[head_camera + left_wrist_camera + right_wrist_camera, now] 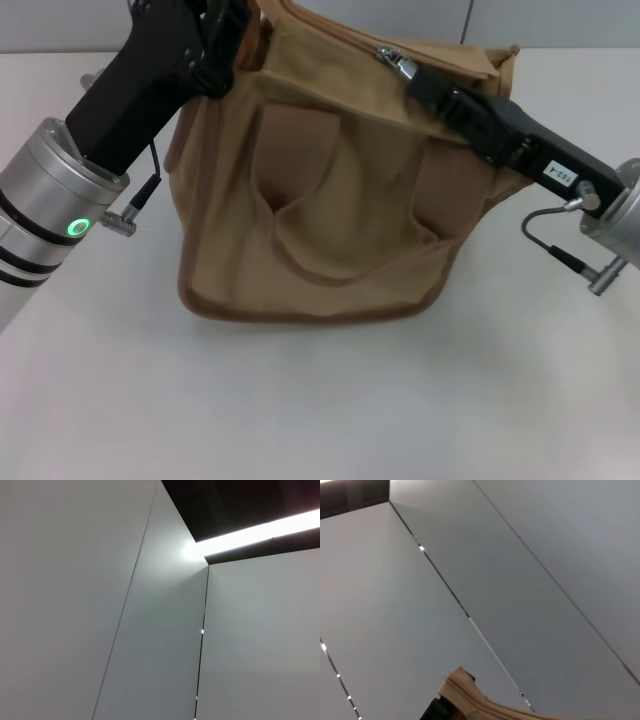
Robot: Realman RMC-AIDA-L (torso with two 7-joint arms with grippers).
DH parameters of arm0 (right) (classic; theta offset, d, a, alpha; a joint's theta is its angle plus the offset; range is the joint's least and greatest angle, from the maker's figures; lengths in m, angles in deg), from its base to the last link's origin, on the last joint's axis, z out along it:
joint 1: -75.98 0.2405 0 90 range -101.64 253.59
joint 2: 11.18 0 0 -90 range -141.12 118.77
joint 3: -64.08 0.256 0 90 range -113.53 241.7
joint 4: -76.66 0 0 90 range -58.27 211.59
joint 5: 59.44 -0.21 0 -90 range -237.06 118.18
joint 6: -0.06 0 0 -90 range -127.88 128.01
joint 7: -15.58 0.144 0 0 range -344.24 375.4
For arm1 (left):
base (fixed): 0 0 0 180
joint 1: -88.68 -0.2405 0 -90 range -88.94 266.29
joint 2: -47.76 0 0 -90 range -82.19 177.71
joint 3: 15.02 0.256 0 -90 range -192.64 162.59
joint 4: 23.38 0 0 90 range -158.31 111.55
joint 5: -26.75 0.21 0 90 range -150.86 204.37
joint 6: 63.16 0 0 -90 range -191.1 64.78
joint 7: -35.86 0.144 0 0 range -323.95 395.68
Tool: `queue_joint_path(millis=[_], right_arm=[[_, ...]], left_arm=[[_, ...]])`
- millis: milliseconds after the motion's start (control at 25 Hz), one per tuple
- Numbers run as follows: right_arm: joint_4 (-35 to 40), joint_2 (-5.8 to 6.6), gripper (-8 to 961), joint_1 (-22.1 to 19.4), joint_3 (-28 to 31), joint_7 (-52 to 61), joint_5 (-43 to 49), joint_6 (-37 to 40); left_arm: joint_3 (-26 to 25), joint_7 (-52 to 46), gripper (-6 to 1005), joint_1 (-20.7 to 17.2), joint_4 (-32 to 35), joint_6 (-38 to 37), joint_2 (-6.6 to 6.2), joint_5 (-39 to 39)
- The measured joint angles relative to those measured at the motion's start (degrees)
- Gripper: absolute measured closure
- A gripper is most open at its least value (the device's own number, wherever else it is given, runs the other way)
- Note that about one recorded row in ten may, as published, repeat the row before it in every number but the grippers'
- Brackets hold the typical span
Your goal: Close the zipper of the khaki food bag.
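The khaki food bag (330,210) stands upright on the white table, its looped front handle facing me. Its zipper (345,32) runs along the top, with the silver pull tab (396,62) right of the middle. My right gripper (418,82) reaches in from the right and is shut on the pull tab. My left gripper (238,40) is at the bag's top left corner, shut on the fabric edge there. A fold of the bag's khaki fabric (470,697) shows in the right wrist view. The left wrist view shows only wall and ceiling.
The white table (320,410) spreads around the bag. A grey wall panel (400,15) stands behind it. My left arm (60,190) crosses the table's left side and my right arm (610,210) its right side.
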Motion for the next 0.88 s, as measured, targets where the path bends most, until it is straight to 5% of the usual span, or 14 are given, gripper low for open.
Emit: queue_joint_path(millis=[880], right_arm=[[6.98, 0.09, 945, -8.96, 6.75, 2.35, -0.28, 0.11]], left_arm=[[-0.47, 0.01, 971, -0.83, 0.28, 0.28, -0.19, -0.12]])
